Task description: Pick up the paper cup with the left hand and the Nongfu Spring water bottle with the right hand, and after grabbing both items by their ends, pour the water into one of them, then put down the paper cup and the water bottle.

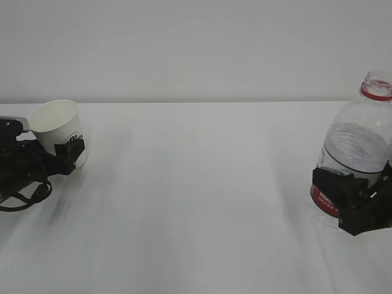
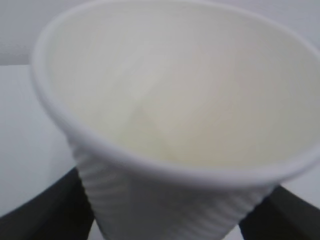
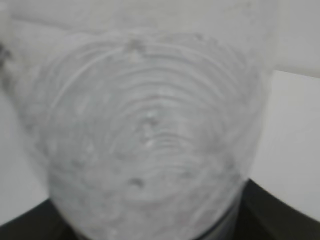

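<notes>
So at the far left edge of the exterior frame the left tool [image 1: 68, 153] has its black fingers on either side of the paper cup [image 1: 59, 127], low on its body, and the cup tilts with its mouth turned toward the upper left. From the left wrist camera the cup [image 2: 175, 125] fills nearly the whole picture, rim [image 2: 150, 160] up close, inside faintly yellowish, and a dark finger [image 2: 45, 215] shows at each lower corner hugging the ribbed wall. Looks like it's gripping the cup, though I can't tell how firm the contact is. Over at the right edge, the right tool [image 1: 352, 205] is clamped around the lower part of the Nongfu Spring water bottle [image 1: 358, 147], right over the red label [image 1: 323, 201]. The bottle stands close to upright with its red neck ring [image 1: 376, 92] near the top right and no cap on it, and its far side is cut off by the frame. The right wrist camera just gives a blurry ribbed bottle wall [image 3: 150, 135] with dark tool parts in the bottom corners. Between the two, the white surface [image 1: 202, 202] is wide open across the whole middle, and its back edge runs straight across the frame just behind the cup.
</notes>
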Tool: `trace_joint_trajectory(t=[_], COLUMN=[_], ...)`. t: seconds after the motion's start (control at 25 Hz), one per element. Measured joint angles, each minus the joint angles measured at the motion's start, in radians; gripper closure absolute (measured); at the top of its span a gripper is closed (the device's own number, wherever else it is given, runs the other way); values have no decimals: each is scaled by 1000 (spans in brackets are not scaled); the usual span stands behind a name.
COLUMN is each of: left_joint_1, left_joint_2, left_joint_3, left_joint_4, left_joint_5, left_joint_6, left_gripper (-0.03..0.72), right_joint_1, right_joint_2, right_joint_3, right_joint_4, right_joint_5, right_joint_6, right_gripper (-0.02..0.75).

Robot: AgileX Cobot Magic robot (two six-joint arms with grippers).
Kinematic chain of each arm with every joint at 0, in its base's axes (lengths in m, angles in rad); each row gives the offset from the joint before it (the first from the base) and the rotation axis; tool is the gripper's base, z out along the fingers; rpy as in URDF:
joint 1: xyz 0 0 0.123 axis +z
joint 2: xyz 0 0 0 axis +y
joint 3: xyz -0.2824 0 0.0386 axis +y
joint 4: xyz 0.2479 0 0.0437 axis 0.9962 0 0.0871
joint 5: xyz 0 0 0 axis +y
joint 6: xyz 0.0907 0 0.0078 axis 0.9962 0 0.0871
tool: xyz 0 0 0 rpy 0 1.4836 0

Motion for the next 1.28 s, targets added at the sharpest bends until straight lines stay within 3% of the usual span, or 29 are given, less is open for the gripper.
trace_joint_trajectory(t=[0.56, 1.28], left_joint_1=[0, -2], left_joint_2=[-35, -60], left_joint_3=[-2, -2], left_joint_4=[91, 373], left_joint_5=[0, 0], left_joint_6=[0, 0], left_gripper=[99, 102], right_joint_1=[0, 0], right_joint_2=[0, 0], right_joint_3=[0, 0], right_joint_4=[0, 0], right_joint_5=[0, 11], right_joint_6=[0, 0], right_gripper=[288, 288])
